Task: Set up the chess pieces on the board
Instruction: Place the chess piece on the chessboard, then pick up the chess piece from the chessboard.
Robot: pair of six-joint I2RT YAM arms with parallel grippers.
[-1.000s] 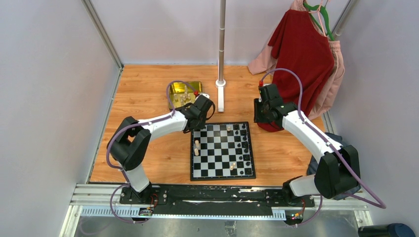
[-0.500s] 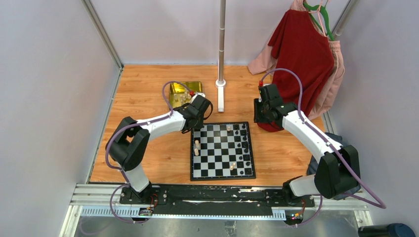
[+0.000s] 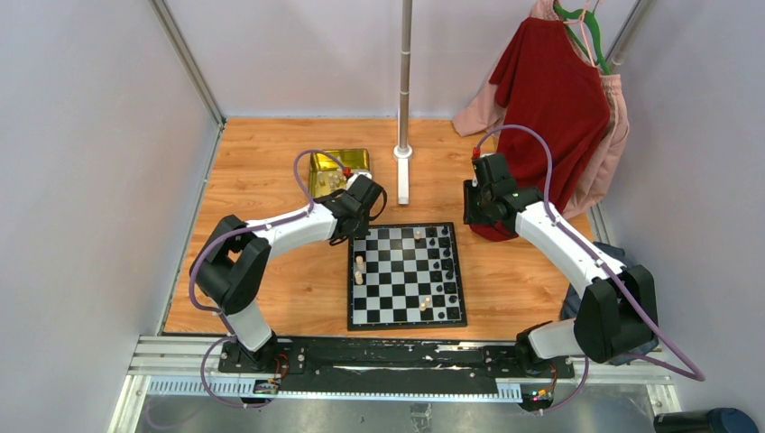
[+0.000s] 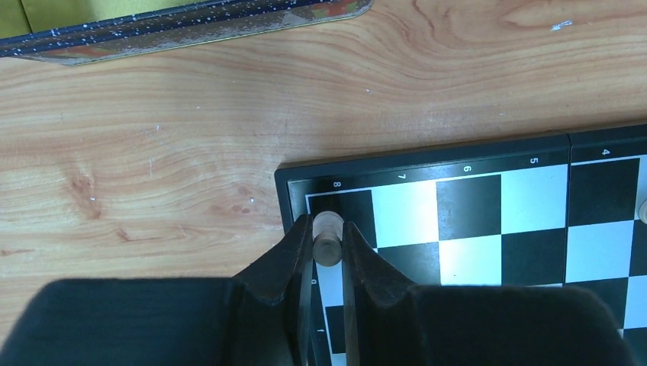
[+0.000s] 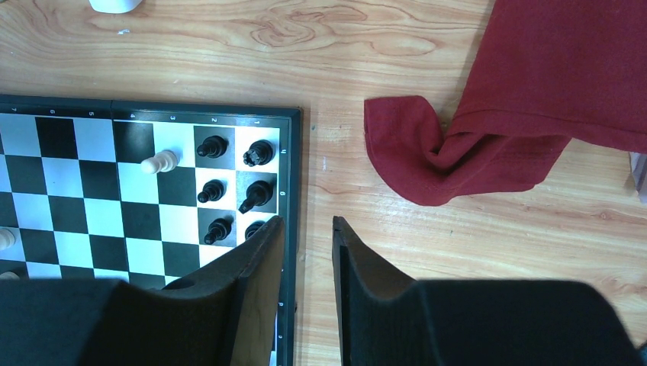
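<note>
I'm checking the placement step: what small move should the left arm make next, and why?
Probably lower slightly and open. The left jaws are shut on a pale piece over the board's corner square beside the 8; whether it touches yet is unclear.

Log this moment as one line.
left gripper: shut on pale chess piece at corner square of board | right gripper: open, empty, at board edge | step: piece not yet released
</note>
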